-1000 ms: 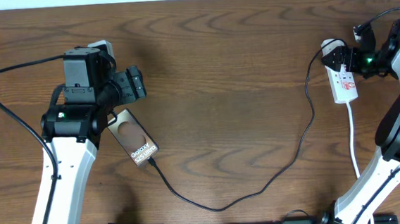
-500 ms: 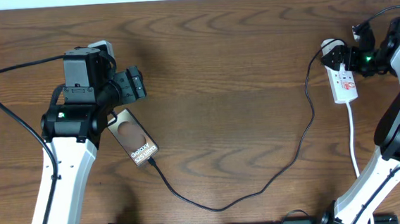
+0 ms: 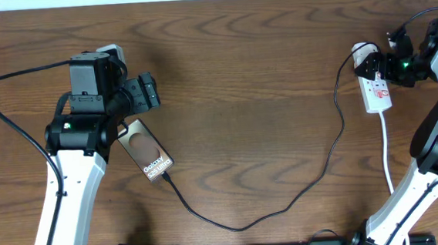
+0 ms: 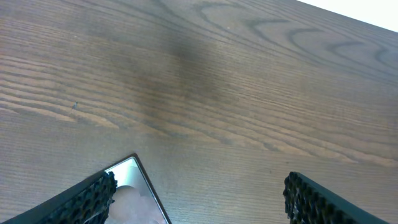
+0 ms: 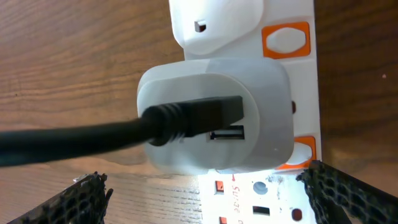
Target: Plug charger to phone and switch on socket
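The phone (image 3: pixel 147 152) lies face up on the wooden table, "Galaxy" lettering at its lower end. The charger (image 3: pixel 242 227), a thin black cable, runs from that lower end in a long loop to a white adapter (image 5: pixel 214 118) plugged into the socket (image 3: pixel 377 90). My left gripper (image 4: pixel 199 202) hangs open over the phone's upper corner (image 4: pixel 134 186), which sits by its left finger (image 4: pixel 87 199). My right gripper (image 5: pixel 208 199) is open over the socket (image 5: pixel 273 199), its fingers either side of the adapter's near end. Orange switches (image 5: pixel 285 38) show beside the adapter.
The socket's white cord (image 3: pixel 387 149) runs down toward the table's front edge beside the right arm. A black cable (image 3: pixel 6 114) from the left arm loops over the table's left side. Bare wood lies between the two arms.
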Motion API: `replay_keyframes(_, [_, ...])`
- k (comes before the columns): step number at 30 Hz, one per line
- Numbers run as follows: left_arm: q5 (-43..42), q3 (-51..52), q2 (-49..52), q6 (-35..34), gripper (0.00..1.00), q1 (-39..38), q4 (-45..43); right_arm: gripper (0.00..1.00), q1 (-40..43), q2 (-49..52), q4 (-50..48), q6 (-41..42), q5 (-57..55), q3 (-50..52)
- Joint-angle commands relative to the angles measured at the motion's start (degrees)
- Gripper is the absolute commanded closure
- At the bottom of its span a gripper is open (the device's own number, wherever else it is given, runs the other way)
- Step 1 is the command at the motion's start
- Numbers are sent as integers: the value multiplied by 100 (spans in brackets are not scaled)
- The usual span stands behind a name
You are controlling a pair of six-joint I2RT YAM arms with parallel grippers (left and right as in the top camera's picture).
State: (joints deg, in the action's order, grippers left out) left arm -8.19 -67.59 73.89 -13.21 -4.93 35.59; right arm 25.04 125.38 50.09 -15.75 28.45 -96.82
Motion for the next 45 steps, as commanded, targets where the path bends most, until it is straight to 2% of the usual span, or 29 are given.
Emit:
replay_keyframes(1, [98,-98,-13,94,12,-9,-4,1,-48,149,-37,-299,297,-85])
replay_keyframes(6, [98,-98,-13,94,12,-9,-4,1,-50,149,-85,-306,579,-85])
replay_keyframes(45, [98,-98,-13,94,12,-9,7,1,-282,151,-44,120,623,35])
